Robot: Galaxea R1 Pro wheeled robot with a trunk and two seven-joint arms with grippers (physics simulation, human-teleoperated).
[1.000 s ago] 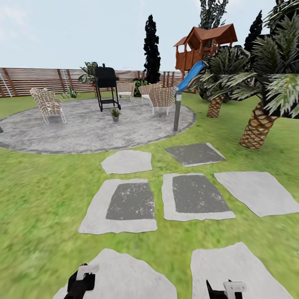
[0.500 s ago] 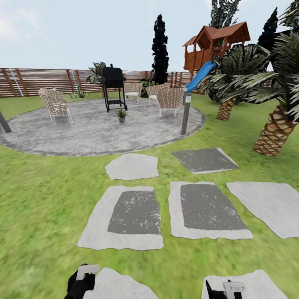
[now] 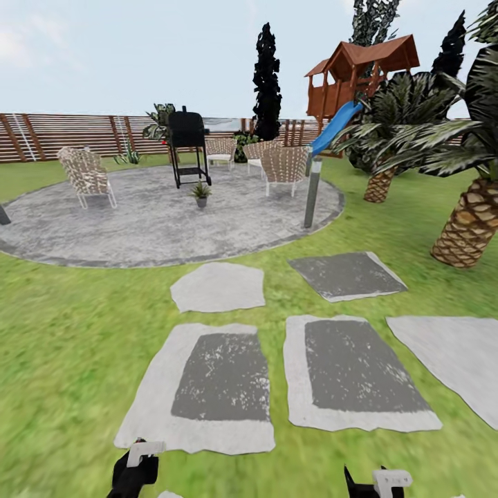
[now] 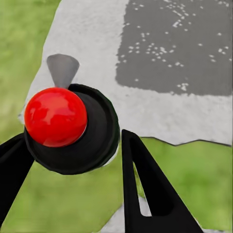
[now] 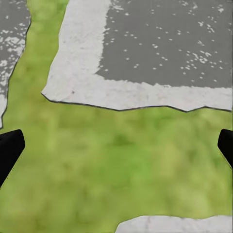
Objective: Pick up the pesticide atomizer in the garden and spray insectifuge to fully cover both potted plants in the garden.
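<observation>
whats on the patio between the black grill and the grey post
In the head view, a small potted plant stands on the grey patio just in front of the grill; wicker chairs sit nearer the grey post.

Green lawn (image 3: 62, 332), pale grey stepping stones (image 3: 218, 286) with dark speckled centres, mottled grey patio (image 3: 152, 221), brown slatted fence (image 3: 69, 135), black grill (image 3: 187, 131), blue slide (image 3: 335, 124), red-brown playhouse (image 3: 360, 72).

Home garden, lawn (image 3: 62, 332), stepping stones (image 3: 218, 286), round patio (image 3: 152, 221), slatted fence (image 3: 62, 135), wooden playhouse (image 3: 363, 72)
</observation>
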